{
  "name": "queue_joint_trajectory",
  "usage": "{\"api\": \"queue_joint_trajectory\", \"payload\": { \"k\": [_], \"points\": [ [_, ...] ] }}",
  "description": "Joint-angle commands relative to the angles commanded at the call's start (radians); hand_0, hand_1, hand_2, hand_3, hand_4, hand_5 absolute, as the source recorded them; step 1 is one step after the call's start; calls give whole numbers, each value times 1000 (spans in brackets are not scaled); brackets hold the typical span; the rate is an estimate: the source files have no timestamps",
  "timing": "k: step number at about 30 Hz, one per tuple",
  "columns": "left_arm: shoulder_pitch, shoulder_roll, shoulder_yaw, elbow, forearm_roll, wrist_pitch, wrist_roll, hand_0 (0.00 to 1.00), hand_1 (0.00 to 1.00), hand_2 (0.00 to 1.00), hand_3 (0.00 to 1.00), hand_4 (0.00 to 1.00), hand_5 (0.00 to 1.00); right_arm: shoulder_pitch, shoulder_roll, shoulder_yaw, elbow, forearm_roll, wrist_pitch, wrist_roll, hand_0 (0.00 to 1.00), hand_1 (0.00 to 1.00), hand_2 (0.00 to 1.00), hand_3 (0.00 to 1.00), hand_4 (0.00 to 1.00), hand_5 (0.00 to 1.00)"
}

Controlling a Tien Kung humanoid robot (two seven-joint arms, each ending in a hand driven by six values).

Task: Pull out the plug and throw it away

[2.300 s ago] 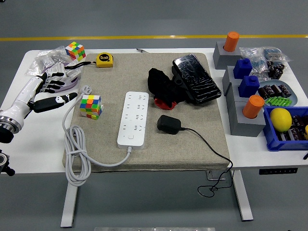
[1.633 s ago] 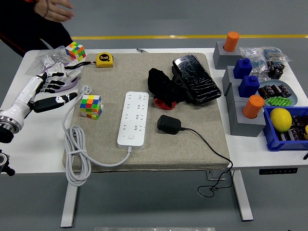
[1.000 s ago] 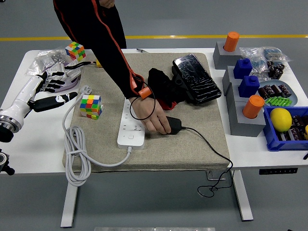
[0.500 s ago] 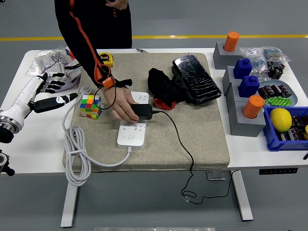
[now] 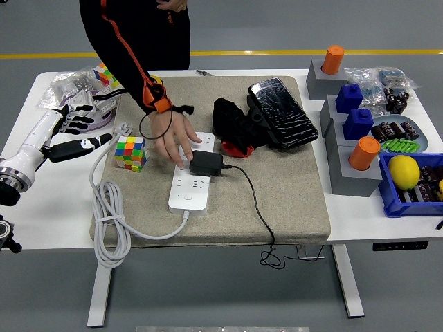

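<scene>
1 black plug [image 5: 206, 163] sits pushed into the white power strip [image 5: 191, 181] on the beige mat [image 5: 291, 194], a person's hand [image 5: 173, 137] lying flat on the strip just beside it, while the robot's left hand [image 5: 71, 124], fingers relaxed and holding nothing, rests at the table's [image 5: 41, 200] left edge.

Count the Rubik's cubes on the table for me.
2. One Rubik's cube sits on the mat's left edge beside the power strip; the other is at the far left corner, partly hidden behind the person's sleeve. Others may be hidden.
</scene>
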Motion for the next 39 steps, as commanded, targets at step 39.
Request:
{"api": "queue_joint_trajectory", "payload": {
  "k": [39],
  "points": [
    [-606, -34, 824, 345, -19, 44, -41, 704, 779, 766, 830, 986, 316, 13, -9, -66, -5, 44, -6, 0, 660, 698, 706, 702, 998, 512]
  ]
}}
